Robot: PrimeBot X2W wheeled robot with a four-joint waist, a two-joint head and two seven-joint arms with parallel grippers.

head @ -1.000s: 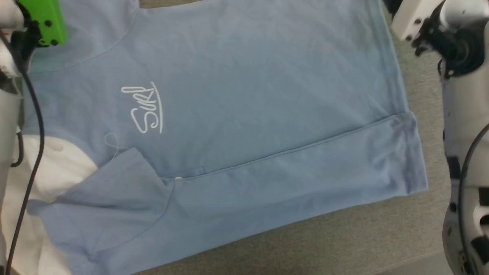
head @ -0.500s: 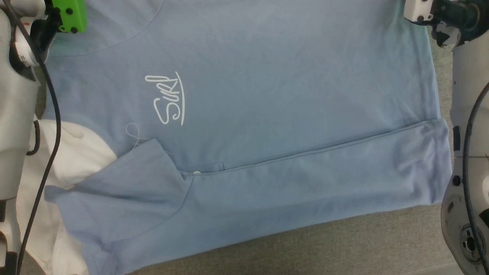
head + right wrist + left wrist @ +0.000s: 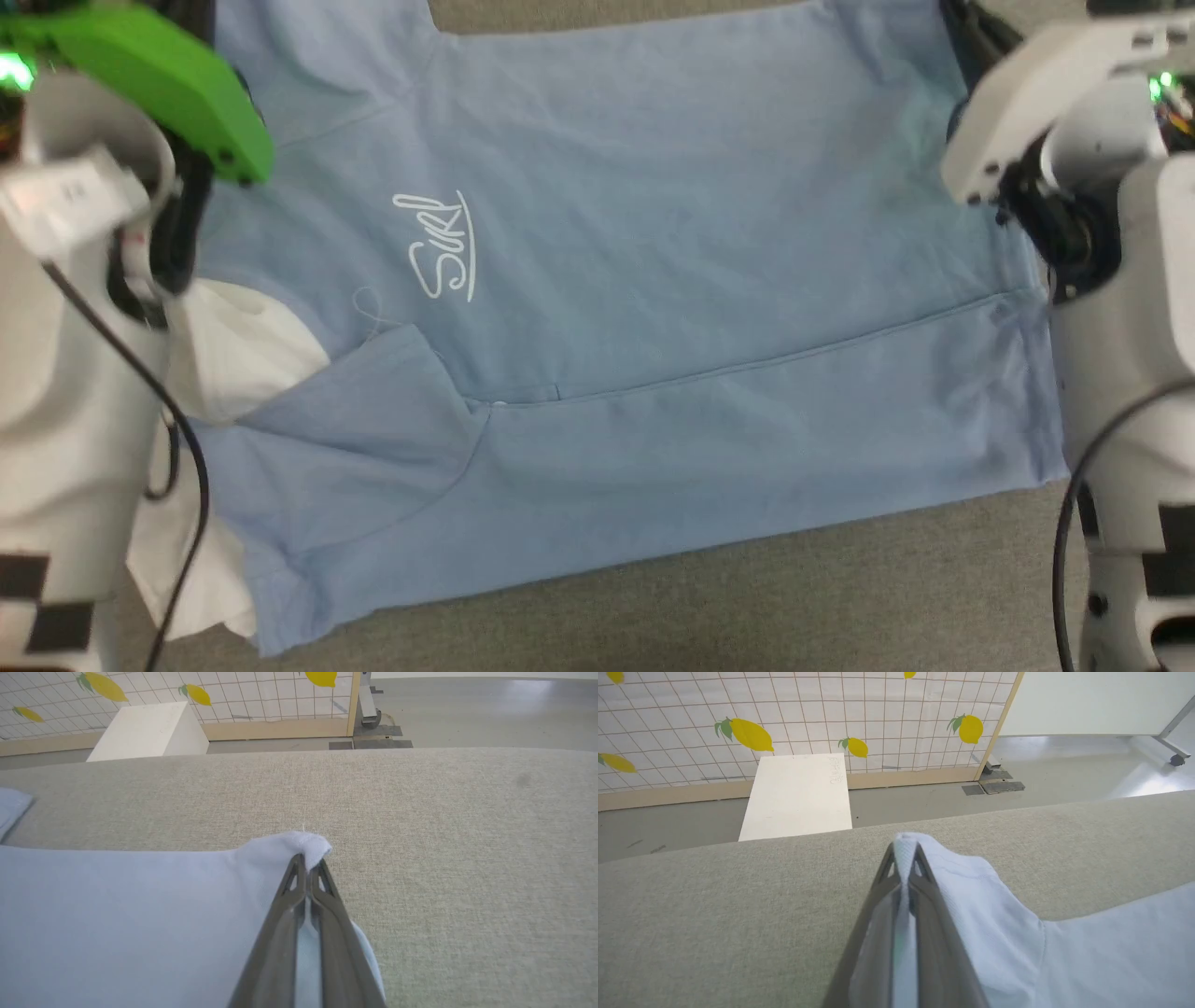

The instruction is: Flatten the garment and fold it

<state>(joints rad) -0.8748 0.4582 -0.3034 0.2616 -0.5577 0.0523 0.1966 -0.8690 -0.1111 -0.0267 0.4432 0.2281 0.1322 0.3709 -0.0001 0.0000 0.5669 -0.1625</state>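
The garment [image 3: 653, 233], a light blue T-shirt, lies spread on the grey-beige table [image 3: 840, 597] with its white script logo [image 3: 439, 247] facing up. White cloth pokes out at the left. Its near part is folded over in a long band [image 3: 747, 439]. In the left wrist view my left gripper [image 3: 905, 858] is shut on a pinched edge of the garment [image 3: 1064, 952] well above the table. In the right wrist view my right gripper [image 3: 306, 863] is shut on a bunched corner of the garment [image 3: 117, 914].
My left forearm [image 3: 75, 373], with a green cover [image 3: 159, 84], stands by the shirt's left side, and my right forearm [image 3: 1120, 373] by its right side. Beyond the table's far edge are a white box [image 3: 796, 795], a lemon-patterned tiled wall [image 3: 831, 714] and grey floor.
The head view has shifted, so the shirt's far edge now shows at the top and both forearms fill more of the sides. Both grippers stay shut on the cloth.
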